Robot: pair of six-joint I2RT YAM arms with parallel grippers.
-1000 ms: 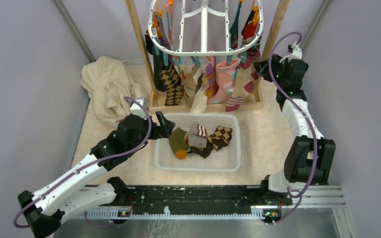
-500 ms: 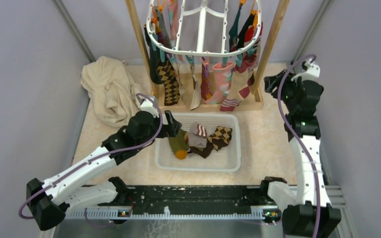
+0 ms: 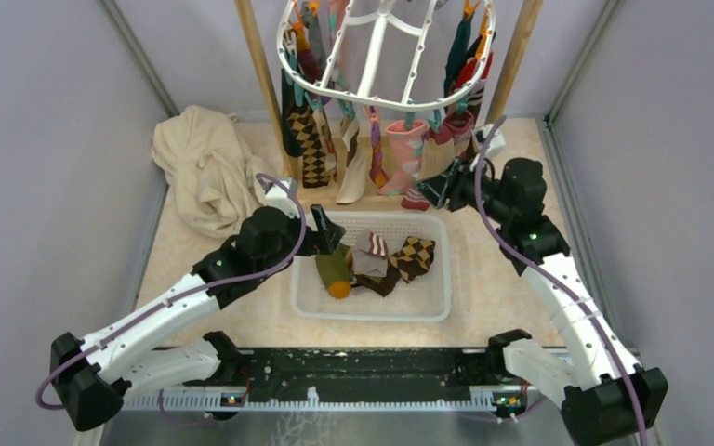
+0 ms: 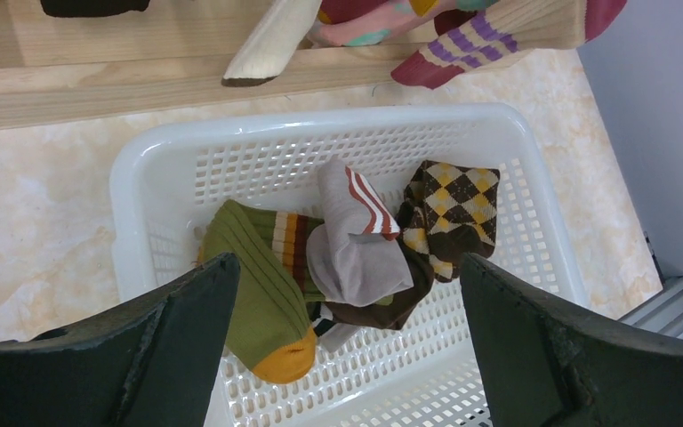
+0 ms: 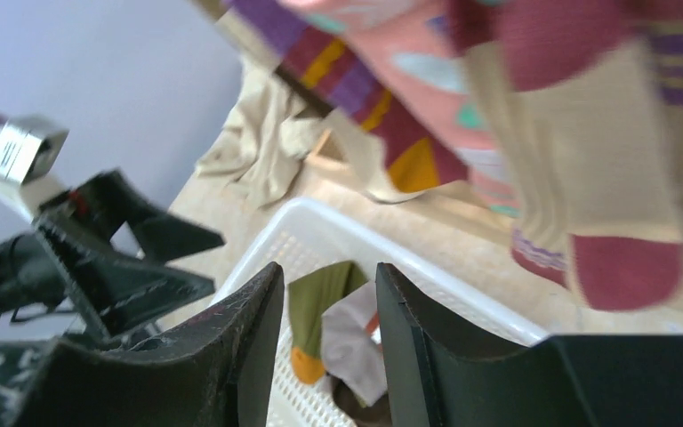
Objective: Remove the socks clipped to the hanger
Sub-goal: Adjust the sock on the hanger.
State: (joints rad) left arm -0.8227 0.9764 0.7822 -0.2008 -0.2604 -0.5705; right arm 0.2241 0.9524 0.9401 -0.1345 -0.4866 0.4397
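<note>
The white oval hanger (image 3: 378,46) hangs at the top centre, and several socks (image 3: 400,158) are clipped along its rim. My left gripper (image 3: 330,232) is open and empty over the left edge of the white basket. In the left wrist view, my left gripper (image 4: 347,276) frames a green sock (image 4: 258,285), a grey sock (image 4: 356,253) and an argyle sock (image 4: 449,205) lying in the basket. My right gripper (image 3: 432,190) is just below the right-hand hanging socks. In the right wrist view, my right gripper (image 5: 329,276) stands a little apart with nothing between its fingers. A beige sock with a dark red toe (image 5: 622,267) hangs just ahead of it.
The white mesh basket (image 3: 372,307) sits in front of the wooden frame (image 3: 258,84), whose base board (image 4: 98,89) lies behind it. A crumpled beige cloth (image 3: 204,167) lies at the left. Grey walls close in both sides.
My right arm has swung from beside the right post down and left to the lower ends of the hanging socks. The hanger has swung and tilted. My left gripper edged slightly towards the basket.
</note>
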